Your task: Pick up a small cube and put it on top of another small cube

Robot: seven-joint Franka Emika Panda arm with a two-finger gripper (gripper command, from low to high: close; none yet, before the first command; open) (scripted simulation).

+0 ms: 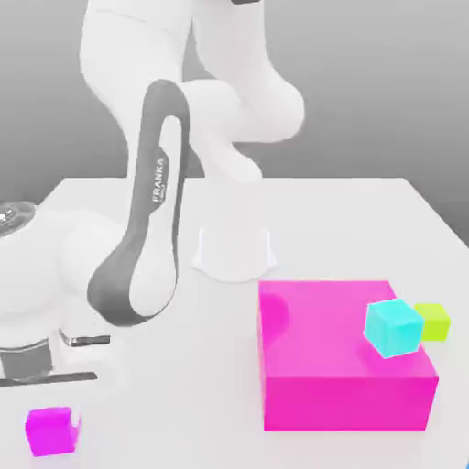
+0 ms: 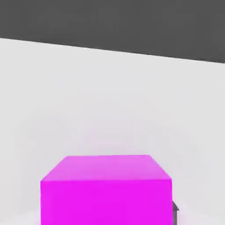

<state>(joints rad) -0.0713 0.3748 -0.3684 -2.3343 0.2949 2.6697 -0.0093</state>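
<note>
So, far lower left of the exterior view: the gripper (image 1: 55, 427) is pointed down, and its jaws look to be closed in on the small magenta cube (image 1: 51, 432), as narrow as the cube lets them go. A pale fingertip (image 1: 75, 419) can be seen against the cube's side there, and in the hand view the cube is seen right up close. Whether any daylight has been opened under it can't be told, tbh.

Moving right, the big magenta block (image 1: 343, 401) is parked in the lower right of the frame. The cyan cube (image 1: 394, 328) is seen tilted over its right-hand part; whether it's actually resting on it can't be made out. Just past that, near the right edge, is the lime-green cube (image 1: 433, 321), partly hidden by the cyan one and presumably the one to be stacked on.

As for the step, this reads as the grasp, with the carry not yet made. A straight lift is called for next, high enough that the block and the cyan cube are cleared, then a swing over to the right side of the frame. Lining up over the green one should be done carefully, since the cyan cube could easily be clipped.
</note>
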